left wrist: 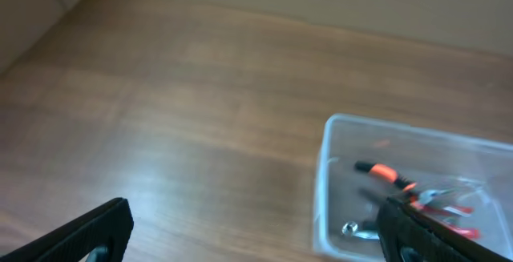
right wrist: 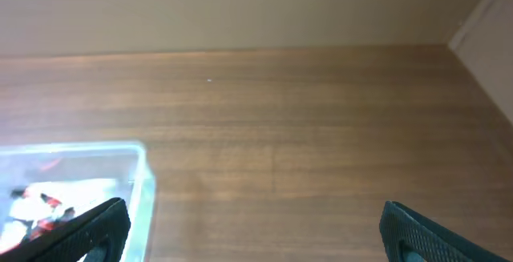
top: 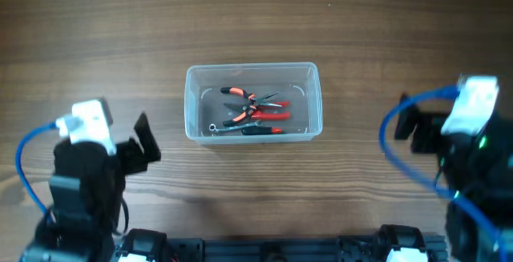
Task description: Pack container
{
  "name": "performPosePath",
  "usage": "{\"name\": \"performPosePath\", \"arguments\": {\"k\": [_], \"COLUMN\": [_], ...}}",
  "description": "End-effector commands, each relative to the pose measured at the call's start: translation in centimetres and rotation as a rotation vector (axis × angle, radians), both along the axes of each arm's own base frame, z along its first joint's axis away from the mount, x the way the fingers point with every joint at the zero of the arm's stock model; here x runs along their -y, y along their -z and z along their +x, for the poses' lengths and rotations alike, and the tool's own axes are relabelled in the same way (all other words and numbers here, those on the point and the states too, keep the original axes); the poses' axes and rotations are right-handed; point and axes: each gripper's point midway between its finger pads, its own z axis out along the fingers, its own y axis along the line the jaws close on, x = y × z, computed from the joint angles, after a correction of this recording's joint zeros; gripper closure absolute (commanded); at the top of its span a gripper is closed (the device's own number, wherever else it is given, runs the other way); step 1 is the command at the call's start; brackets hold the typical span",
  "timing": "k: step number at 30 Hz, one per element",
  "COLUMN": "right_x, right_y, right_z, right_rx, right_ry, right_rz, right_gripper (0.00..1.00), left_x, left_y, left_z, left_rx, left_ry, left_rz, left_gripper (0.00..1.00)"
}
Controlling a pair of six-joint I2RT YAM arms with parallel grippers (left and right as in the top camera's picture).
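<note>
The clear plastic container stands at the middle of the wooden table. Inside lie orange-handled pliers, red-handled pliers, a small wrench and a screwdriver. My left gripper is open and empty, left of the container. My right gripper is open and empty, right of it. In the left wrist view the container with its tools sits at the lower right, behind my open jaws. In the right wrist view the container is at the lower left, beside my open jaws.
Bare wooden table surrounds the container. Blue cables loop off both arms, one on the left and one on the right. A pale wall borders the table's far edge.
</note>
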Motion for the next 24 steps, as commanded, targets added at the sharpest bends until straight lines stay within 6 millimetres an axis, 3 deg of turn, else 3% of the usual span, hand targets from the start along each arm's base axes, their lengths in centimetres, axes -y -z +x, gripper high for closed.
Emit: {"name": "performPosePath", "arguments": {"k": [1, 9, 24], "right_x": [-0.8, -1.2, -1.2], "right_y": [3.7, 7.9, 8.5], "right_z": [-1.8, -3.2, -3.3], "right_rx": [-0.039, -0.115, -0.14], "right_ry": [-0.015, -0.021, -0.02], "right_rz": [0.026, 0.055, 0.057], "right_gripper": [0.0, 0.0, 0.0], "left_x": [-2.0, -2.3, -2.3], "left_y": [2.0, 3.4, 3.4], "left_z": [-2.0, -2.9, -3.0], "left_rx": [0.039, 0.069, 0.066], "left_ry": [-0.132, -0.153, -0.153], "left_rz": [-0.027, -0.052, -0.051], "left_gripper": [0.0, 0.0, 0.0]}}
